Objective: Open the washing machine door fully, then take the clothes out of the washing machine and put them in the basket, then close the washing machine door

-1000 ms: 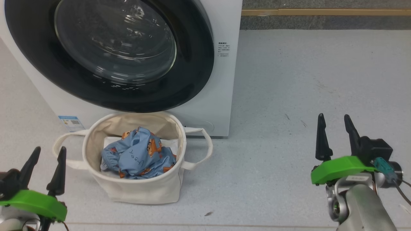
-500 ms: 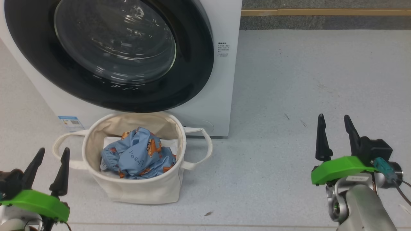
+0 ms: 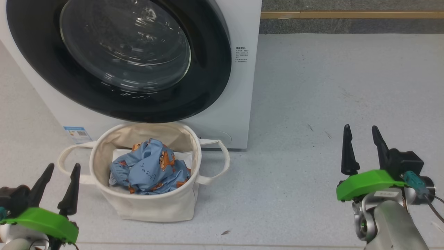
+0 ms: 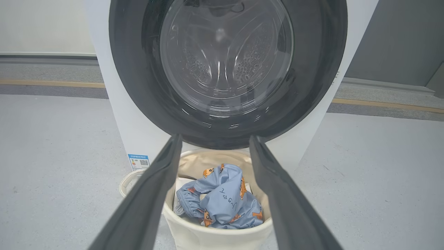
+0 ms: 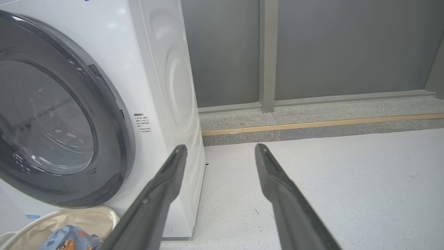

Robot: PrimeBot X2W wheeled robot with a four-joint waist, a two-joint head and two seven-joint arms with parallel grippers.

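Looks like the end of the task: the large round door with glossy black ring and bulging clear glass [image 3: 125, 45] sits flush against the white front-loading washing machine [image 3: 239, 104], so I judge it shut. The light blue thin garment with orange-brown cartoon figures [image 3: 149, 172] lies crumpled in the round cream canvas basket with loop handles [image 3: 145, 206], on top of a white folded sheet [image 3: 119, 152]. The drum seen through the glass looks empty, probably nothing left to do. Left fingers [image 3: 71, 189] are spread apart and empty, with the basket just ahead and to their right and the door above and beyond their tips. Right fingers [image 3: 348, 152] are also spread and empty, with bare grey speckled floor [image 3: 312, 86] ahead, the machine off to their left and the basket well apart. A blue sticker [image 3: 78, 133] is low on the machine front. Nothing blocks either arm.
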